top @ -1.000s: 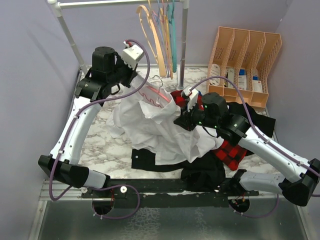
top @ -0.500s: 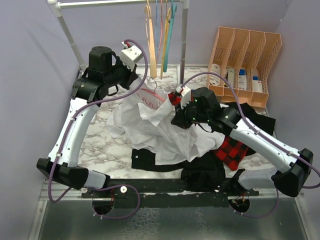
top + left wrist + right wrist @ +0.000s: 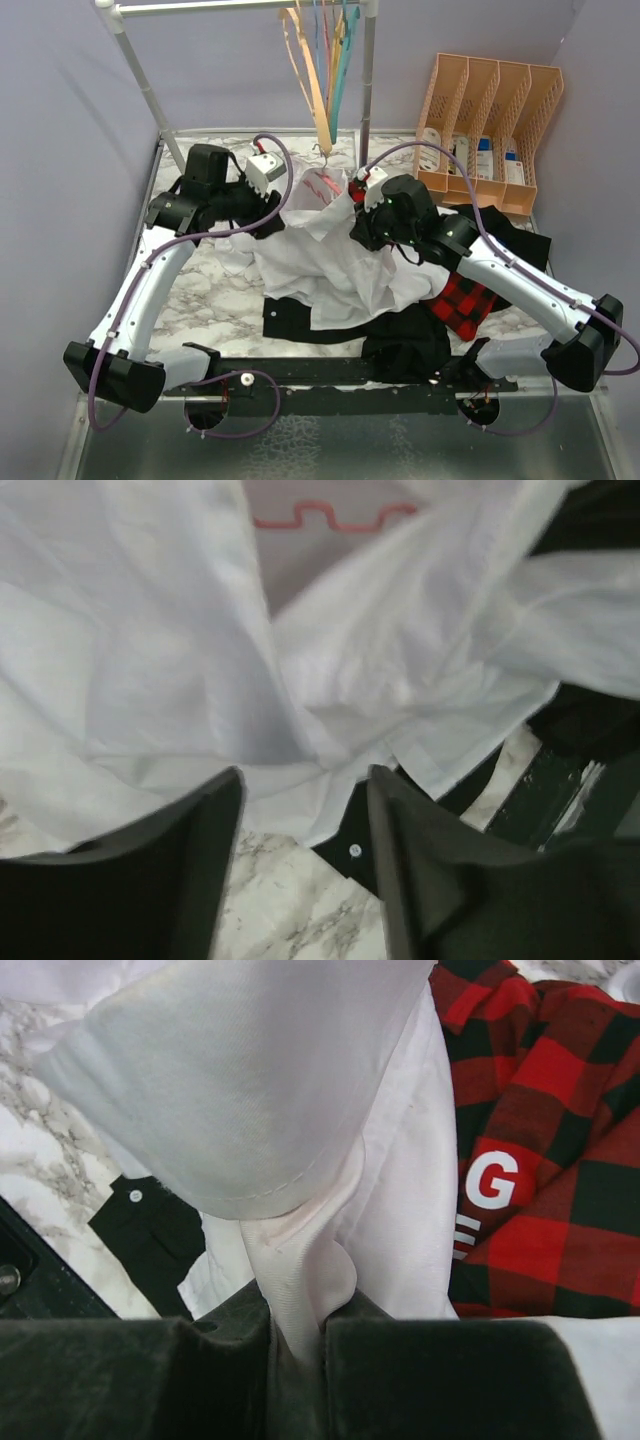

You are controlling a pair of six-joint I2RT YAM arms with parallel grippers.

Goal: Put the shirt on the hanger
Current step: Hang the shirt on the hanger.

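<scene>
We judge the job about halfway. The shirt (image 3: 330, 265) sits in a crumpled heap in the middle of the bench (image 3: 200, 290), partly over a plaid shirt (image 3: 540, 1110) and a black garment (image 3: 400, 345). The hanger (image 3: 322, 185) is at the heap's far edge. Its pink wavy arm shows inside the opening of the white cloth, and its hook points toward the rail at the back. So the hanger looks to us at least partly fed into the shirt, but we cannot tell whether either shoulder is seated on it. The body and sleeves are bunched up, not draped. As we see it, the cloth remains to be pulled over both hanger arms and settled

The right pincer (image 3: 297, 1330) is closed tight on a fold of the shirt's white cloth, which rises between its fingers in the wrist view. That arm reaches from its base diagonally across to the heap's far right corner, beside the hanger. The left pincer (image 3: 305, 775) stands partly open with nothing between its fingers, poised just above the shirt's far-left part. Its arm comes up the left side and bends in toward the heap, wrist pointing right and down
</scene>
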